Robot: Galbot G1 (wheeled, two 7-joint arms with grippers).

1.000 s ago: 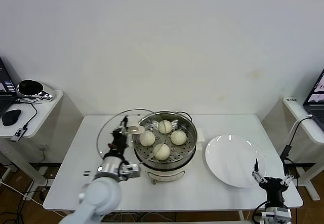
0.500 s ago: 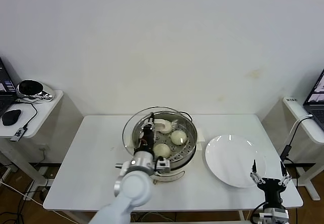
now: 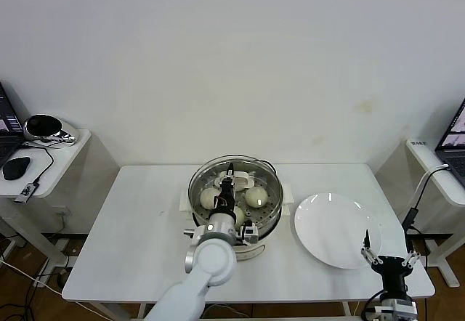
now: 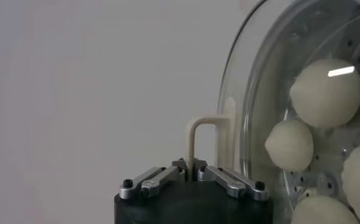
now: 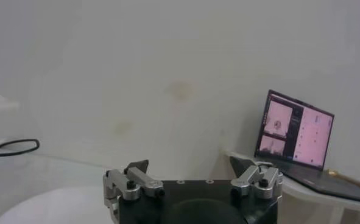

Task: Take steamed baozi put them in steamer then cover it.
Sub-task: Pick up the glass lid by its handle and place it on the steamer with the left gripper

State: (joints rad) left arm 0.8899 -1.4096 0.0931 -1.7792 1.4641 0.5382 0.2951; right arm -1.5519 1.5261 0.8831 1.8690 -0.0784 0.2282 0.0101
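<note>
My left gripper [image 3: 229, 186] is clenched on the cover [image 3: 234, 187] by its handle [image 4: 205, 141], holding the glass just over the steamer [image 3: 251, 228]. The steamed baozi [image 4: 326, 91] sit on the perforated tray inside. Covering is the step in hand; next I judge it needs centring, lowering onto the rim, then letting go. My right gripper [image 3: 391, 252] waits spread wide by the plate [image 3: 330, 230].

The left gripper [image 4: 190, 167] has its fingers [image 4: 161, 179] pinched shut on the cream-white handle [image 4: 201, 140] of the cover [image 4: 253, 91], which rises as a thin loop just beside the glass. Through the cover's clear glass, behind its metal rim, lie the steamed baozi [image 4: 326, 91] on the perforated tray of the steamer [image 4: 356, 36]; four buns show, two of them cut off at the frame's edge.
</note>
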